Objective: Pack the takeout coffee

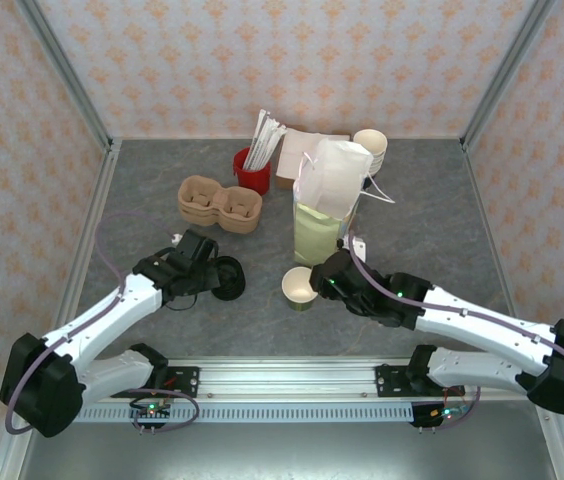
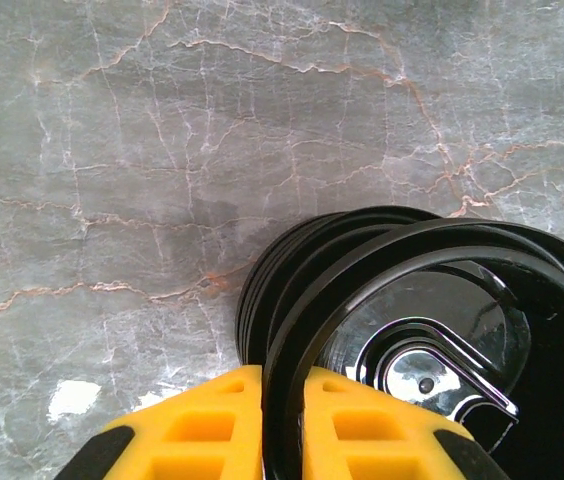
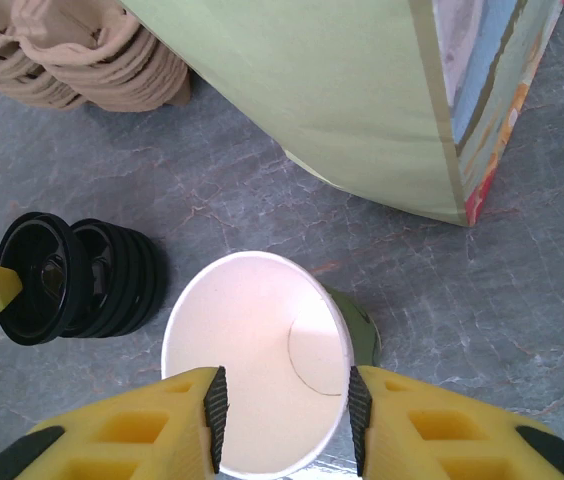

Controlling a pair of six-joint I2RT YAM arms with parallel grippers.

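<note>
The takeout coffee cup (image 1: 299, 288) stands on the table in front of the bag, olive-green outside, white inside, with no lid on it. My right gripper (image 3: 284, 410) is part open at the near part of the cup (image 3: 252, 350), a pad on either side of its rim. To its left a stack of black lids (image 3: 122, 275) lies flat on the table. My left gripper (image 2: 282, 400) is shut on the rim of the top black lid (image 2: 432, 330), one yellow finger on each face of the rim. The rest of the lid stack (image 2: 262, 290) sits just below that lid.
A pale green paper bag (image 1: 320, 230) stands right behind the cup, with its white inside showing at the open top. Brown pulp cup carriers (image 1: 220, 204) lie at the back left, beside a red holder of wrapped sticks (image 1: 252, 170). Cream cups (image 1: 370, 150) are stacked at the back right.
</note>
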